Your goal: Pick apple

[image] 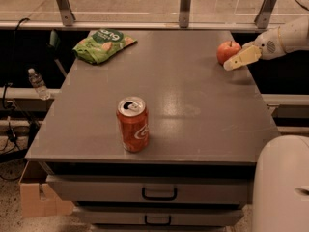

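Camera view is showing the small, glossy red-orange round apple sitting near the far right edge of the grey metal cabinet top. The cream-coloured gripper is reaching in low from the right, just beside the fruit, probably lining up a side grasp. It is spread wide. The orange-red aluminium soda can and the green crinkly snack bag are sitting well apart from it, so nothing is crowding the approach.

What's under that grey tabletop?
Two shut drawers with dark handles sit under the tabletop; their contents are hidden. On top, the gripper is beside the apple, at the table's far corner.
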{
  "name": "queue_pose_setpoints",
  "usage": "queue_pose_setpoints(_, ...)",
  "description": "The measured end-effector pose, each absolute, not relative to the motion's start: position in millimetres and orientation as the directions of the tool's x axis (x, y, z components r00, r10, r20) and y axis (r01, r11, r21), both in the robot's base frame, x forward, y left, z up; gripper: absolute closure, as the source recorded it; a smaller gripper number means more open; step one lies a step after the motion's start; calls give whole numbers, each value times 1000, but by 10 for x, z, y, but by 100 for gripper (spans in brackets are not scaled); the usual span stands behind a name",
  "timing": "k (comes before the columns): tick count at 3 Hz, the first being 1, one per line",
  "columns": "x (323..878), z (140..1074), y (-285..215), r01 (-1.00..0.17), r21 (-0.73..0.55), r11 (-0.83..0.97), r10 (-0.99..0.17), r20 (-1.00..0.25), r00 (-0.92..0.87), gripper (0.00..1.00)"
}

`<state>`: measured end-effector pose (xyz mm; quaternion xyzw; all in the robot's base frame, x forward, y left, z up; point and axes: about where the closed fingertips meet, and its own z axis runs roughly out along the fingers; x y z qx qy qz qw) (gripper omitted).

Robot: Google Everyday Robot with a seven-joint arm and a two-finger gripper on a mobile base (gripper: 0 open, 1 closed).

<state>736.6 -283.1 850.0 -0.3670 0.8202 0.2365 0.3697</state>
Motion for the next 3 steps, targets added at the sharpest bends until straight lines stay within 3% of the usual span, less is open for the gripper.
queue_pose_setpoints(1,7317,8660,-2680,-811,118,574,-420,-807,-414,0)
queue_pose_setpoints(3,7511,8792,-2755,-789,-14,614,-477,-803,-358,0)
